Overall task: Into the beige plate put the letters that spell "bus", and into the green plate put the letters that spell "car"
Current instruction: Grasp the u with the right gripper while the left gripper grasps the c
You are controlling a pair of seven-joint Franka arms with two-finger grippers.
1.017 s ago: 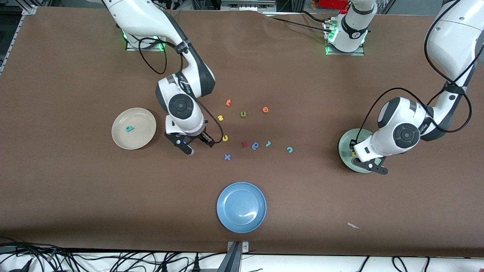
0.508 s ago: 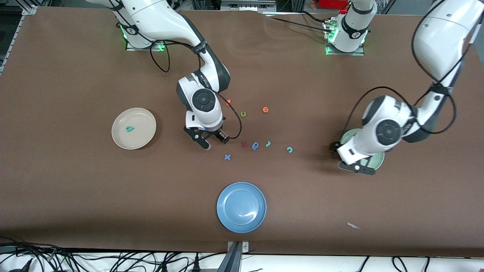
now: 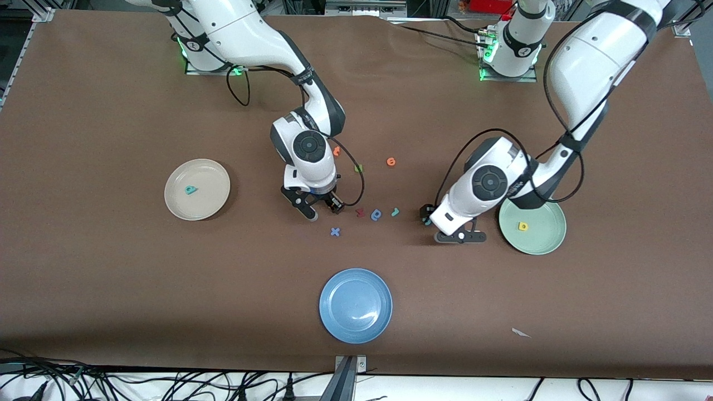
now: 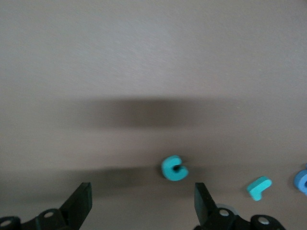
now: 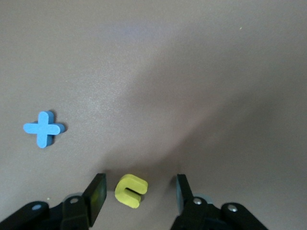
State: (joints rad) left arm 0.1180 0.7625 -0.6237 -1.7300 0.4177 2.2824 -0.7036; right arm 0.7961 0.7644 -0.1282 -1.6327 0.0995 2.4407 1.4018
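Note:
The beige plate point(image 3: 211, 177) holds the teal b point(image 3: 191, 190). In the green plate point(image 3: 543, 240) lies the yellow a point(image 3: 523, 226). My right gripper point(image 3: 323, 210) point(image 5: 139, 179) is low over the table and open, and the yellow u point(image 5: 130, 190) lies between its fingers with a gap on each side. My left gripper point(image 3: 444, 224) point(image 4: 142, 189) is open well above the table, and the teal c point(image 4: 173, 168) point(image 3: 427, 221) sits just ahead of its fingertips. The teal r point(image 3: 395, 211) point(image 4: 259, 187) lies beside the c. The right arm hides the yellow s.
A darker blue letter point(image 3: 376, 214), a red letter point(image 3: 360, 212) and a blue cross point(image 3: 335, 231) point(image 5: 43, 128) lie between the grippers. Farther from the camera are two orange letters point(image 3: 391, 161) and an olive u point(image 3: 359, 167). A blue plate point(image 3: 355, 305) sits near the front edge.
My left arm swung away from the green plate to the teal c, and the yellow a stayed in the plate. My right gripper moved over to the yellow u and its fingers narrowed.

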